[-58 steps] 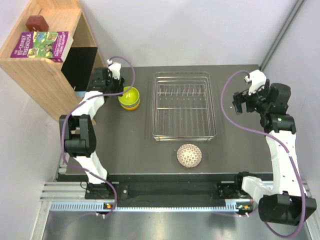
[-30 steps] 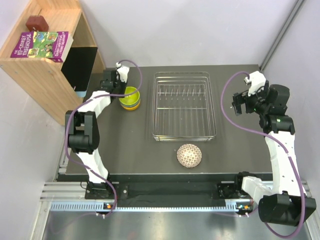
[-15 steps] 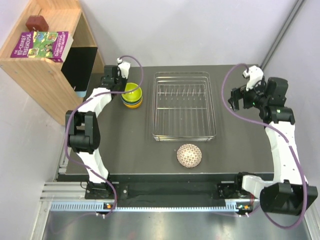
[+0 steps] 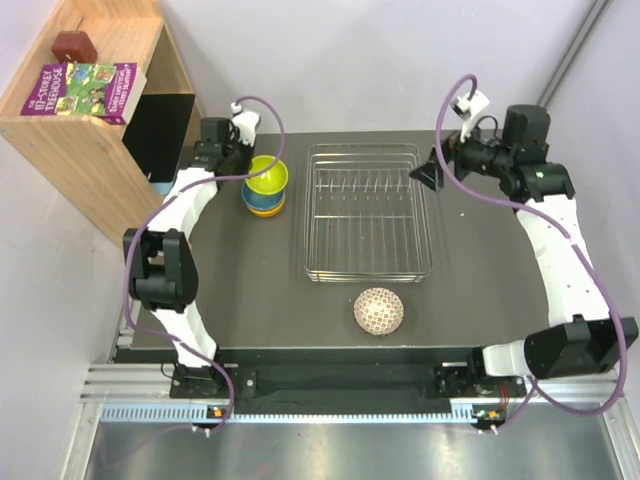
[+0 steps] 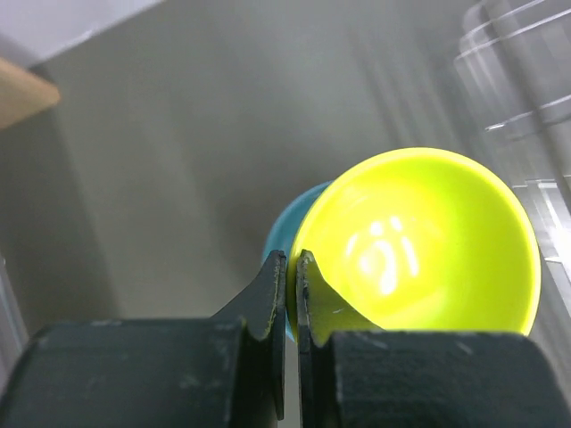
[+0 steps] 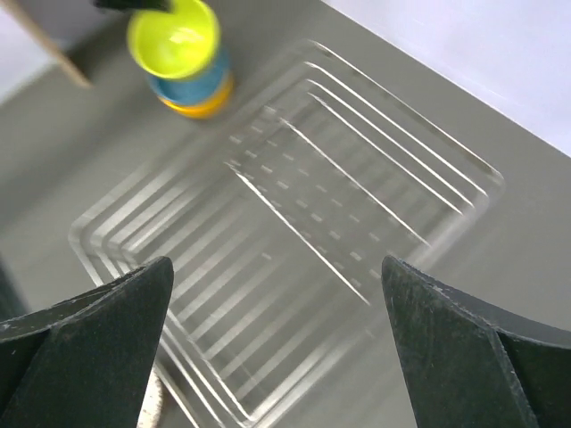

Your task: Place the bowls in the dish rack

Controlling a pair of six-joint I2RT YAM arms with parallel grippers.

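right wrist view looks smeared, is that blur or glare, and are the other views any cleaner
Right wrist: motion blur streaks the dish rack wires into doubled lines, no glare. Left wrist: white highlights glint inside the yellow-green bowl, and the background is blurred. Top external: sharp and evenly lit.

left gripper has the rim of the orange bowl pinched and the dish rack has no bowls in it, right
Not quite. The left gripper is shut on the rim of the yellow-green bowl, the top one of the stack, as the left wrist view shows. The orange bowl is at the bottom. The dish rack has no bowls in it, as you say.
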